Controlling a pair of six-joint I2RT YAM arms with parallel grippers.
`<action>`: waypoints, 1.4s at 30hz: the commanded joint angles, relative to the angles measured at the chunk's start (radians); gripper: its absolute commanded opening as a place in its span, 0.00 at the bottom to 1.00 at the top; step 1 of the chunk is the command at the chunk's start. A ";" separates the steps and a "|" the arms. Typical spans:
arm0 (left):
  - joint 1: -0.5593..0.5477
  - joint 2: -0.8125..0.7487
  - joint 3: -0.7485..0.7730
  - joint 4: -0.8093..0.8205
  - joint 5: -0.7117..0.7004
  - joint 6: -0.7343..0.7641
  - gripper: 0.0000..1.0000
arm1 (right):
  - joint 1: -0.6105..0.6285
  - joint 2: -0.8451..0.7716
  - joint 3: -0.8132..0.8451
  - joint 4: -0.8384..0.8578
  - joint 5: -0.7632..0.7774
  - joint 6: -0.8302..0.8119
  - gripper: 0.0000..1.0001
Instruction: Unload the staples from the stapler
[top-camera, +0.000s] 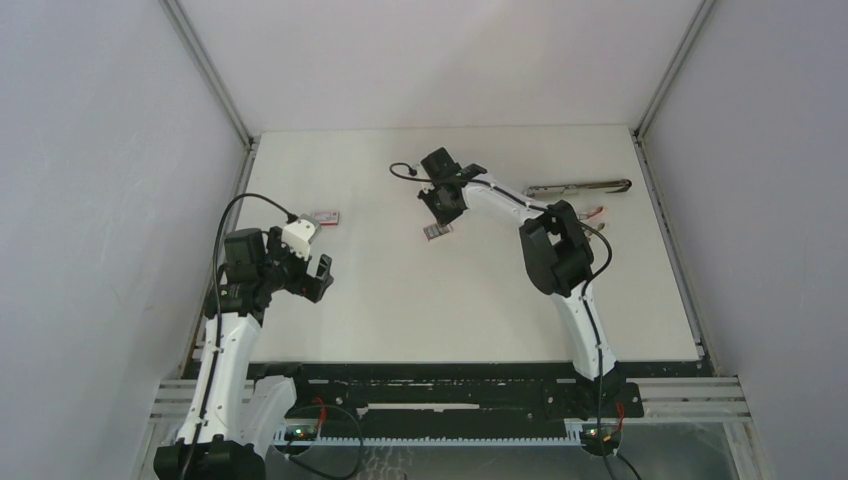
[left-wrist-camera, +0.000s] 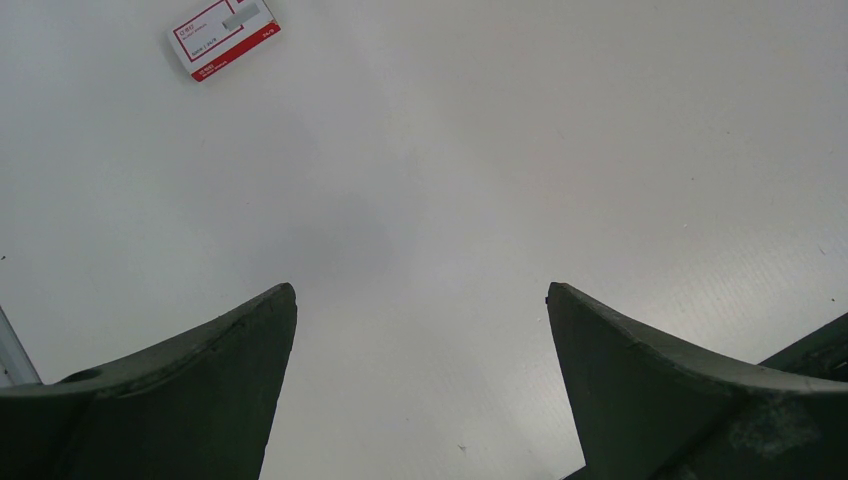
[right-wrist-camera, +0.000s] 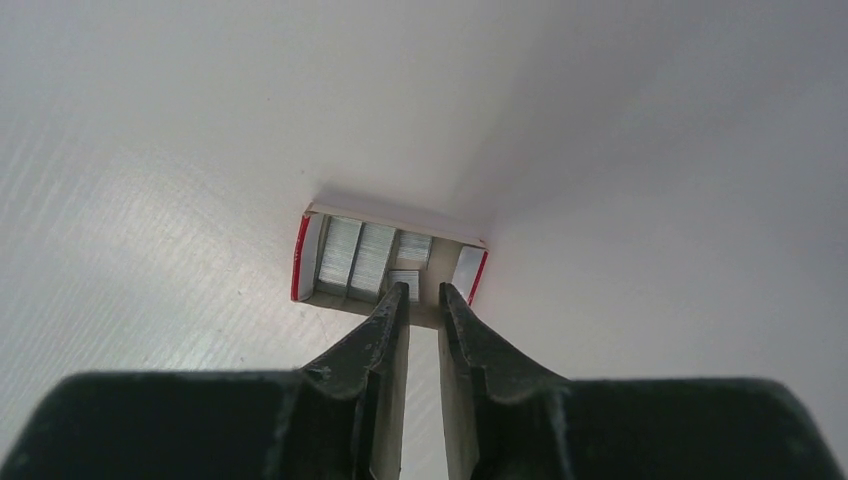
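Right end effector (right-wrist-camera: 422, 295) fills the foreground, its dark fingers parted by just a sliver, nothing pinched between them. The tips sit at the near edge of an open red-and-white box (right-wrist-camera: 400, 225). Inside, the staples (right-wrist-camera: 355, 258) lie as grey strips side by side. One short strip (right-wrist-camera: 405, 278) sits right at the left fingertip; touching or not, I can't tell.

Over to the left end effector (left-wrist-camera: 420, 300): spread wide, holding nothing, hanging above the bare white surface (left-wrist-camera: 500, 150). A closed staple box (left-wrist-camera: 222, 35) lies ahead of it, with a red-bordered label and print too small to read.

And the stapler (top-camera: 578, 187) lies stretched out by the far right edge, well apart from both end effectors.
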 joint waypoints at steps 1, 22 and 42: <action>0.009 -0.008 -0.023 0.032 0.006 0.001 1.00 | -0.003 -0.089 0.045 0.009 0.010 0.018 0.18; 0.009 0.079 0.039 0.113 -0.117 -0.072 1.00 | -0.091 -0.282 -0.080 -0.038 -0.389 -0.736 1.00; 0.080 1.006 0.753 0.119 -0.078 -0.477 1.00 | -0.123 -0.352 -0.199 -0.051 -0.464 -0.746 1.00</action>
